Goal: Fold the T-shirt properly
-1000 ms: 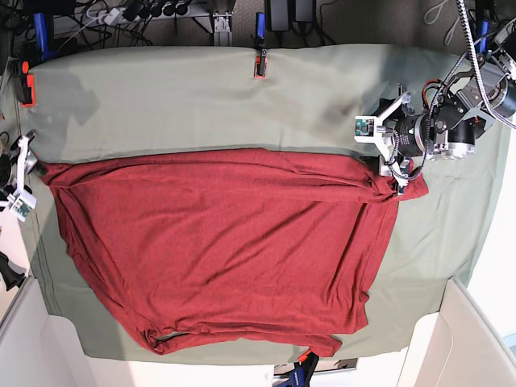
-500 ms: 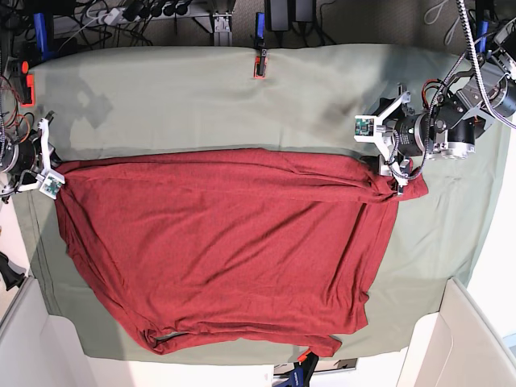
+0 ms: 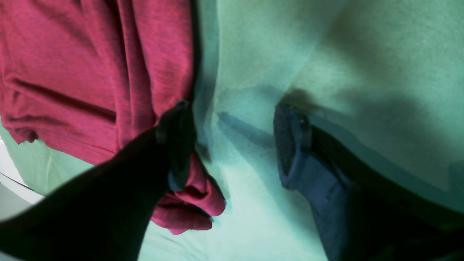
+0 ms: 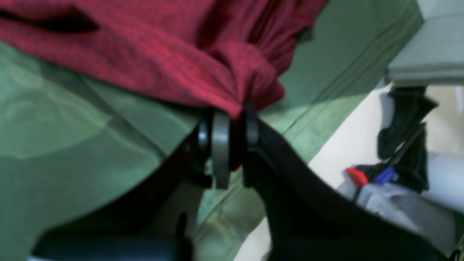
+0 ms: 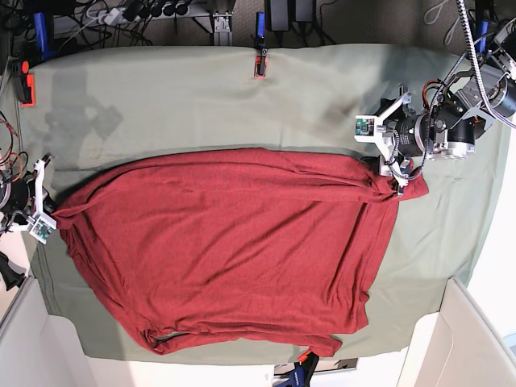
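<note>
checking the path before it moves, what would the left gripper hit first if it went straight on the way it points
Probably the green table cloth, just beside the red shirt's edge; depth is unclear, and one finger may catch the shirt.

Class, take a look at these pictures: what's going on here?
A two-armed robot is working on folding a red shirt on a green cloth. Its right gripper is closed on one end of the shirt's folded-over upper edge. Its left gripper is open at the other end, with one finger over the fabric and the other over the cloth. The shirt lies spread out, its folding not yet finished.
</note>
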